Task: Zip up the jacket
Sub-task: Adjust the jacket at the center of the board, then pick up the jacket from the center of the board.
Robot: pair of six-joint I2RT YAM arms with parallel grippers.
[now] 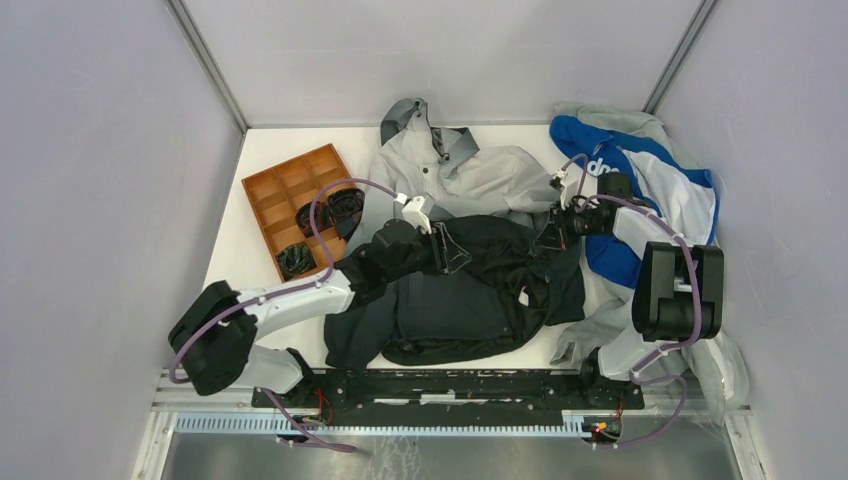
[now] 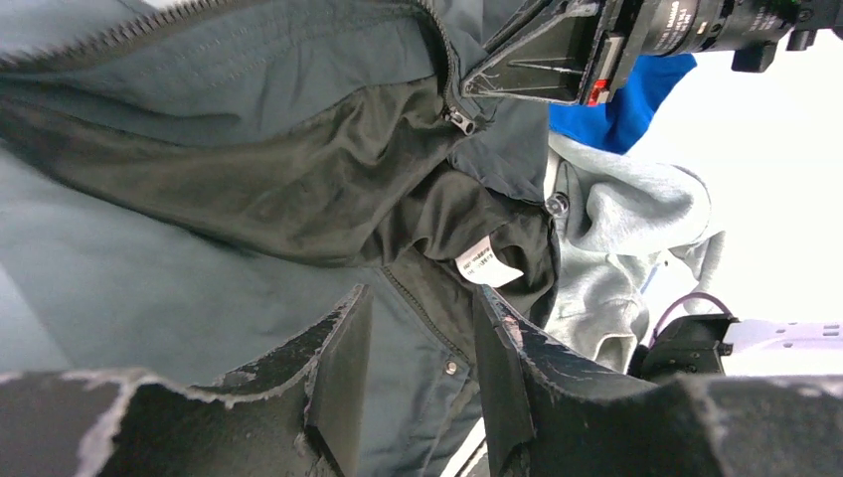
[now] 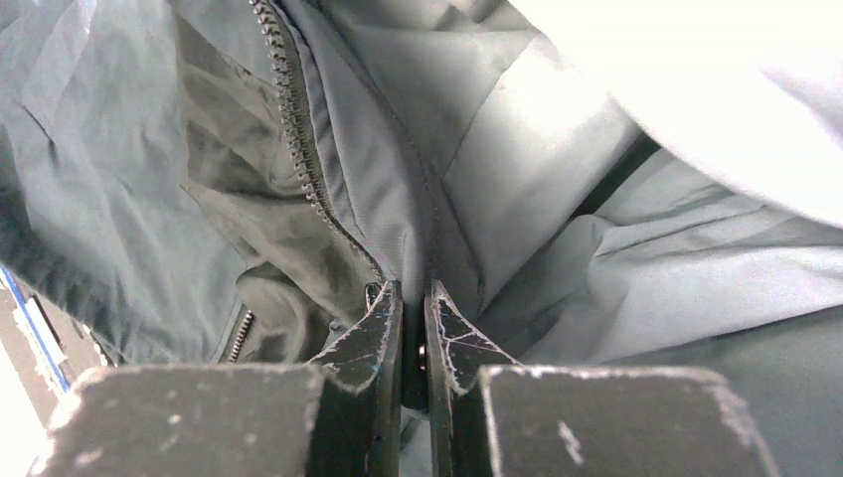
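The jacket [image 1: 470,300] lies open mid-table, its light grey hood [image 1: 425,125] at the far side and its dark hem near the arms. My left gripper [image 1: 450,250] is open above the dark front; in the left wrist view [image 2: 418,348] a zipper edge with a snap shows between its fingers. The zipper slider [image 2: 459,121] and a white label [image 2: 487,263] lie beyond. My right gripper [image 1: 553,232] is shut on a fold of the jacket's front edge [image 3: 415,298], beside the zipper teeth [image 3: 293,129].
An orange compartment tray [image 1: 290,195] with dark items stands at the left. A blue-and-white garment [image 1: 655,190] lies at the right under the right arm. A light grey sweatshirt [image 1: 590,340] lies at the near right and also shows in the left wrist view [image 2: 616,229].
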